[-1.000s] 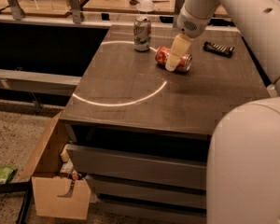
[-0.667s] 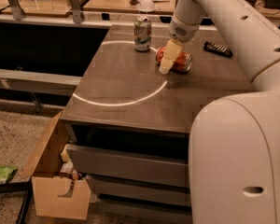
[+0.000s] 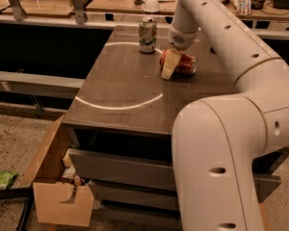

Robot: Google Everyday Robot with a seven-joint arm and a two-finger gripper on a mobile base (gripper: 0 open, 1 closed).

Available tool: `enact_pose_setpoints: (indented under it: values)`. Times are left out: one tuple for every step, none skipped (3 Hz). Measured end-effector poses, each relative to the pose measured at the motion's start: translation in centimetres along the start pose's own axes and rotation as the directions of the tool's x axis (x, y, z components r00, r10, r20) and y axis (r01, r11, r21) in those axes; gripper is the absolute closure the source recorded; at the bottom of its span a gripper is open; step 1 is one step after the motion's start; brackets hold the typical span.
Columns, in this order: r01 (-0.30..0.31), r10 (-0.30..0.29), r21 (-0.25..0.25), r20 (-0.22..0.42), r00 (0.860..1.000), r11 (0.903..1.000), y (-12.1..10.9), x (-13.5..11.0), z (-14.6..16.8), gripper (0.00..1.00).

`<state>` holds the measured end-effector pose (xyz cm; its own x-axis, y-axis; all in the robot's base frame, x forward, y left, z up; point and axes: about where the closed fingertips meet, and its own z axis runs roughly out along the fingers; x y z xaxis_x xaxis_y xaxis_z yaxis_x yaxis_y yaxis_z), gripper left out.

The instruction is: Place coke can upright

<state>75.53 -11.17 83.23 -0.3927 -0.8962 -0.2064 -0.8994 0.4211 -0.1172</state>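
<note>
We see the coke can (image 3: 184, 64) lying on its side on the grey-brown table (image 3: 116, 78), towards the far right part of the top, with its silver end facing right. The gripper (image 3: 168, 67) is down at the can's left end, its cream-coloured tip overlapping the red body from our side and reaching the tabletop; whether it is spread or pinching the can we cannot tell. The white arm (image 3: 216, 28) reaches down to it from the upper right, and a thick section of the same arm (image 3: 216, 167) fills the lower right foreground. A green-and-white soda can (image 3: 147, 34) stands upright just beyond and to the left of the coke can, apart from it. A thin bright arc of light (image 3: 118, 106) curves across the near part of the tabletop. Below the table edge we see grey drawer fronts (image 3: 118, 165), and on the speckled floor at lower left an open cardboard box (image 3: 62, 203) and a green packet (image 3: 1, 178).
</note>
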Motion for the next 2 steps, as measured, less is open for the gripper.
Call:
enact_pose_setpoints:
  values:
    - [-0.002,0.002,-0.005,-0.008,1.000,1.0000,-0.09,-0.14,-0.01,0.65]
    - [-0.001,0.001,-0.005,-0.008,1.000,1.0000,-0.12,-0.20,-0.26,0.88]
